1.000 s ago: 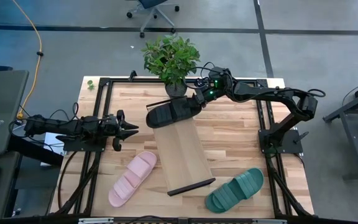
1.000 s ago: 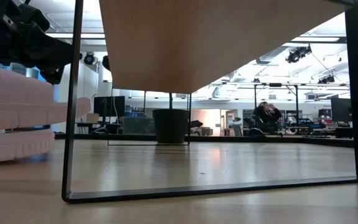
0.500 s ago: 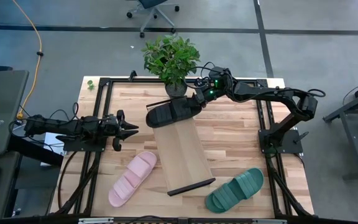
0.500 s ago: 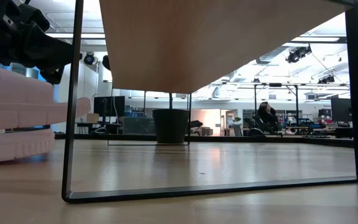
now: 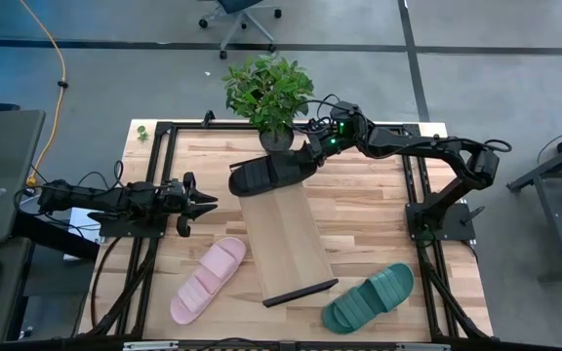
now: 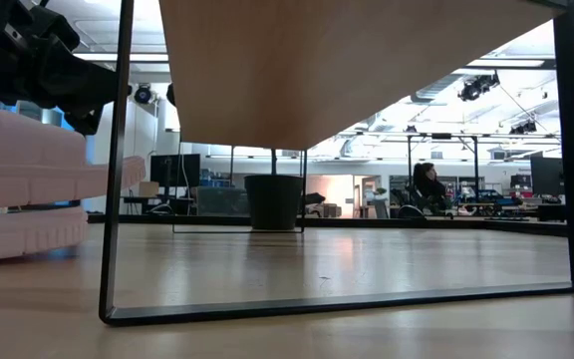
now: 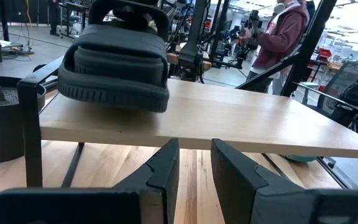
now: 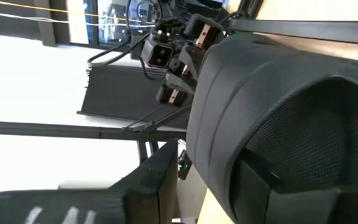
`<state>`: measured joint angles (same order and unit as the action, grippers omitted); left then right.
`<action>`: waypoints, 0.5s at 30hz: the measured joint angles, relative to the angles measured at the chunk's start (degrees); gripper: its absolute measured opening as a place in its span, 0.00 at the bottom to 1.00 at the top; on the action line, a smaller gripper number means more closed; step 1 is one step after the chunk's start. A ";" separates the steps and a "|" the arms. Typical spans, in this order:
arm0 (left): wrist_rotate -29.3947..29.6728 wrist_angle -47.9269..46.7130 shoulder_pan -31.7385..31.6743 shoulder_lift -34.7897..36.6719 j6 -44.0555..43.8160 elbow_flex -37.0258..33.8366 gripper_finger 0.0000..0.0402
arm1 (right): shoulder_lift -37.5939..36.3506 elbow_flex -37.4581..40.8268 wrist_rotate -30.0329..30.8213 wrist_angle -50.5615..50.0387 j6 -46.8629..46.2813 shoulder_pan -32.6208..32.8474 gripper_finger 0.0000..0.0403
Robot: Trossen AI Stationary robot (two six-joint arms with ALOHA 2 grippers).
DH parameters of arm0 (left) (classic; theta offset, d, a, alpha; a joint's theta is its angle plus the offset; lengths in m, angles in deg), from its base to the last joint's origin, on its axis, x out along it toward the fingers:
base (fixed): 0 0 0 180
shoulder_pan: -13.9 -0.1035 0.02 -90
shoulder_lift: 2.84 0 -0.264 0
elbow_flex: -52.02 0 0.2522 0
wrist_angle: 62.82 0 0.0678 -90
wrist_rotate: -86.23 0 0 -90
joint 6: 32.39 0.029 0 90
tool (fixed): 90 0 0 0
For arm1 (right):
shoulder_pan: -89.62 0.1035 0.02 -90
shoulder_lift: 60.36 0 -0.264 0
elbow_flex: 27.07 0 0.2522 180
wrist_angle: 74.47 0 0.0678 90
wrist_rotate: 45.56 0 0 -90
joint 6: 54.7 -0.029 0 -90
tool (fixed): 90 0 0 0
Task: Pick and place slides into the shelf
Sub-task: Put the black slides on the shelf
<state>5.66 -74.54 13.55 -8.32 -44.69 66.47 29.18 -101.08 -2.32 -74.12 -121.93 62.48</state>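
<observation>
right hand (image 5: 310, 154) drawn back slightly, three slides, one shelf (image 5: 283, 239)

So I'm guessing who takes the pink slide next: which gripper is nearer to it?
Left. The left gripper hovers just beyond the pink slide, off the shelf's side; the right gripper is across the table at the black slide.

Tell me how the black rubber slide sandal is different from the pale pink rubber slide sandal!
The black rubber slide sandal lies up on the far end of the light-wood plank shelf, while the pale pink rubber slide sandal lies on the butcher-block tabletop beside it. The right gripper is at the black one; no gripper is near the pink one. The black one lies across the plank; the pink one lies slanted. Both are open-toe slides with wide straps.
</observation>
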 joint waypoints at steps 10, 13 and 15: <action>0.00 0.00 0.00 0.00 0.00 0.00 0.21 | -0.02 0.00 -0.10 -1.32 -0.08 0.00 0.28; 0.00 0.00 0.00 -0.01 0.00 -0.01 0.21 | -0.02 0.00 -0.22 -1.96 -0.01 0.05 0.28; 0.00 0.02 0.00 0.00 0.00 -0.02 0.21 | -0.02 0.00 -0.22 -2.11 0.09 0.15 0.28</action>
<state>5.66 -74.52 13.55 -8.32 -44.69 66.45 29.16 -101.08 -2.54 -76.23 -121.83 62.64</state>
